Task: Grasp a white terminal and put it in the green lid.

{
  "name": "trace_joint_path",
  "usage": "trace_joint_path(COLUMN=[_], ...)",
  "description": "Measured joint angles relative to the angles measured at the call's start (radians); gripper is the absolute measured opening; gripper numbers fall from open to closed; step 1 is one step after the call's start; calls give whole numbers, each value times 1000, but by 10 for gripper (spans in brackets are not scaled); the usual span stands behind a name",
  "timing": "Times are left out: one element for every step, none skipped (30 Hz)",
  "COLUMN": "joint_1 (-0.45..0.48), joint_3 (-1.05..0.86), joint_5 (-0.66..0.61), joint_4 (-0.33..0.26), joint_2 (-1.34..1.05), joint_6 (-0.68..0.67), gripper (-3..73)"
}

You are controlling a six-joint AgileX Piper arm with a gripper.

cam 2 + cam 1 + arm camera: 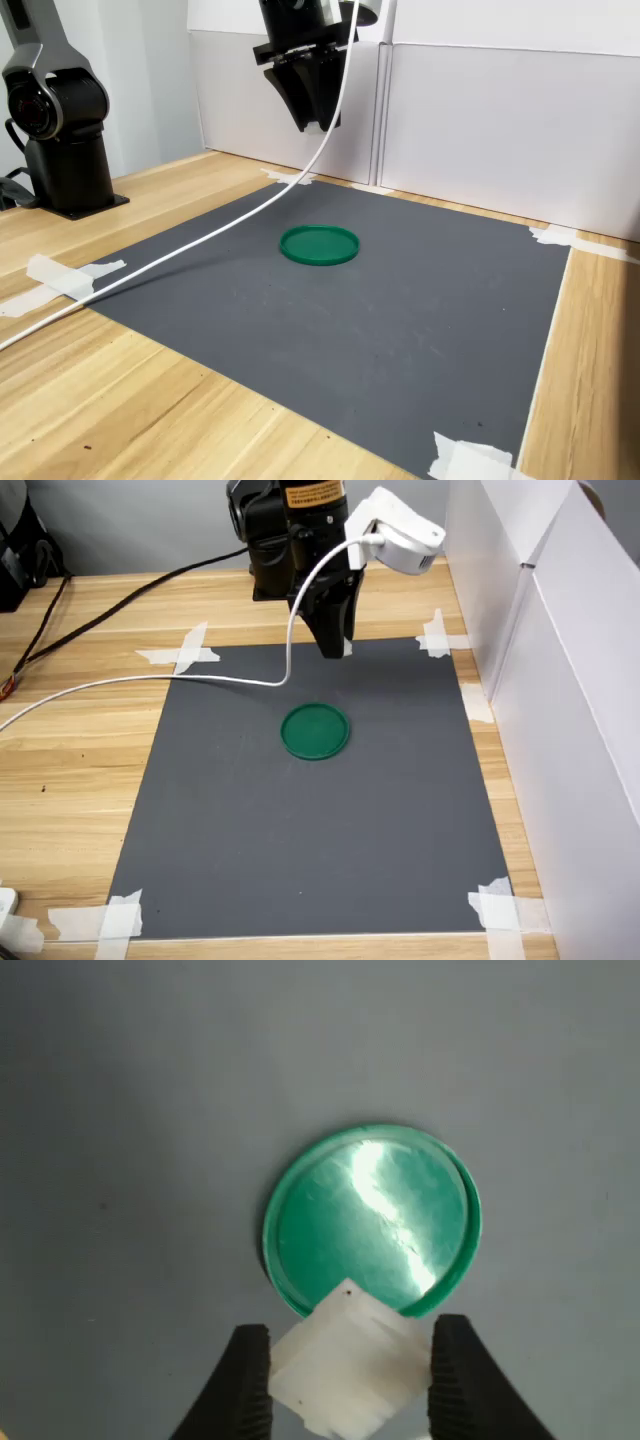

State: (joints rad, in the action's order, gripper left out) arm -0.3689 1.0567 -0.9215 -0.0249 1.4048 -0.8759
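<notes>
The green lid (pixel 316 730) (pixel 371 1220) (pixel 319 245) lies flat near the middle of the dark grey mat, with nothing in it. My gripper (pixel 335 645) (pixel 350 1385) (pixel 313 122) hangs well above the mat, behind the lid in the first exterior view. It is shut on the white terminal (pixel 345 1370), a small blocky white piece clamped between the two black fingers in the wrist view, where it overlaps the lid's near rim. A sliver of the white terminal (pixel 316 127) shows at the fingertips in the second exterior view.
The grey mat (pixel 300 830) is taped at its corners to a wooden table. A white cable (pixel 150 680) trails from the wrist camera (pixel 400 535) across the mat. White panels (pixel 560 680) wall the first exterior view's right. A second black robot base (pixel 60 120) stands at the second exterior view's left.
</notes>
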Motion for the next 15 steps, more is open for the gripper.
trace_joint_path(joint_1=[0,0,0,0,0,0,0,0,2,8,18,31,46,58,69], joint_3=[1,1,1,1,1,1,1,1,1,1,1,1,1,2,2], joint_5=[0,-1,-1,-2,-2,-2,-1,1,5,11,22,34,48,57,66], joint_4=[9,12,14,16,16,17,17,17,17,17,16,16,16,18,25], joint_2=[10,21,33,42,54,65,76,84,94,104,114,124,134,144,153], joint_6=[11,18,24,28,36,45,54,63,71,80,89,97,103,104,104], gripper=[369,369,369,369,369,369,369,369,369,369,369,369,369,369,369])
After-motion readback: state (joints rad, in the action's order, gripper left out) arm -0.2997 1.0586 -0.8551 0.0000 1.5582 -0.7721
